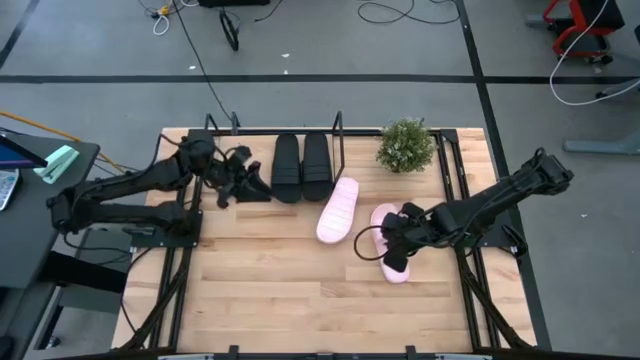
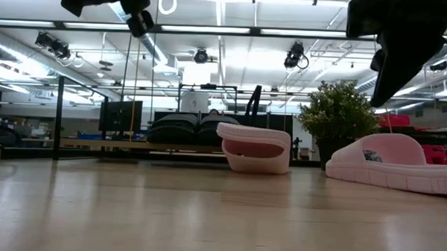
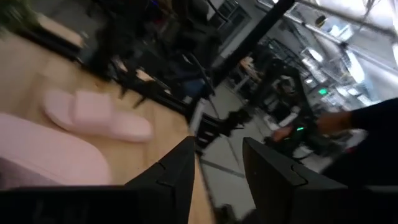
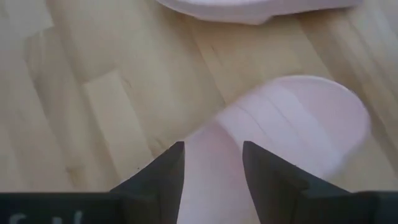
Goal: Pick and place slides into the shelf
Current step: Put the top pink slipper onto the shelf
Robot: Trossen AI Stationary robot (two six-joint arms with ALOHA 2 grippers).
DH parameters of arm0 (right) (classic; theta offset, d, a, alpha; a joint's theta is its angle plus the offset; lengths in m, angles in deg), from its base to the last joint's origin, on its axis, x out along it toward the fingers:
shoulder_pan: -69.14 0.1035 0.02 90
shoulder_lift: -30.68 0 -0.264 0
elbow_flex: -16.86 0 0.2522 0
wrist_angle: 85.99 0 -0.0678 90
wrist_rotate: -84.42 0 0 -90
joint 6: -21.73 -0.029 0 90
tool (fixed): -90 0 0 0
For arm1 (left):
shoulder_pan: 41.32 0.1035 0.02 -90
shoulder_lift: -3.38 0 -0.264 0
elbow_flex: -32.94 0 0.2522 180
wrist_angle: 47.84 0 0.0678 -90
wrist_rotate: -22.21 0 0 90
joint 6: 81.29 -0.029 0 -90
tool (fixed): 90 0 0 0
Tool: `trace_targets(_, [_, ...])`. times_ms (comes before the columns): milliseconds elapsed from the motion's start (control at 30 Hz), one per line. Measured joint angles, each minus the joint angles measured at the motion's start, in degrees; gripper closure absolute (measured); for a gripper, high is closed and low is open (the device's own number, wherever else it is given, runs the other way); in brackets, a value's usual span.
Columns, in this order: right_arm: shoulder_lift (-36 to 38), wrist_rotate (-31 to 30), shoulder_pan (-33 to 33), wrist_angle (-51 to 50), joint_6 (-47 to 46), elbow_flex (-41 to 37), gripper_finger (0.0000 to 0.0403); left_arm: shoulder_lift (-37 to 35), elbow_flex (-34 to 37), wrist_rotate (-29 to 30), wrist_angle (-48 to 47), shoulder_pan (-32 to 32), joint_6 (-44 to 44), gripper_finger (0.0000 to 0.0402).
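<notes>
Two black slides [image 1: 300,166] lie side by side in the shelf [image 1: 338,128] at the table's far edge. One pale pink slide [image 1: 338,210] lies mid-table upside down. The other pink slide [image 1: 392,250] lies to its right, on its sole. My right gripper [image 4: 212,149] is open and hovers just above this slide's strap [image 4: 280,118]. In the low view it [image 2: 393,64] stands clear above the slide [image 2: 397,165]. My left gripper [image 1: 250,182] is open and empty, raised just left of the black slides.
A small green potted plant [image 1: 406,146] stands at the far right of the shelf, close to the pink slides. Black arm frames [image 1: 470,200] run along both table sides. Bare wood lies toward the near edge [image 1: 300,310].
</notes>
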Motion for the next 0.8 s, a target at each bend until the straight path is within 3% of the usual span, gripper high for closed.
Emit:
trace_targets(167, [0.0,-0.5,0.0,4.6,2.9,-1.6,0.0235,0.0,0.0,7.1,0.0,-6.2,4.3,0.0276])
trace_targets(433, [0.0,-1.6,0.3,4.6,7.2,-1.6,0.0235,1.1,0.0,25.6,-3.0,-17.3,2.5,0.0287])
trace_targets(800, [0.0,-1.6,0.3,13.3,17.8,-1.6,0.0235,10.0,-0.1,44.9,-6.2,-28.8,1.1,0.029])
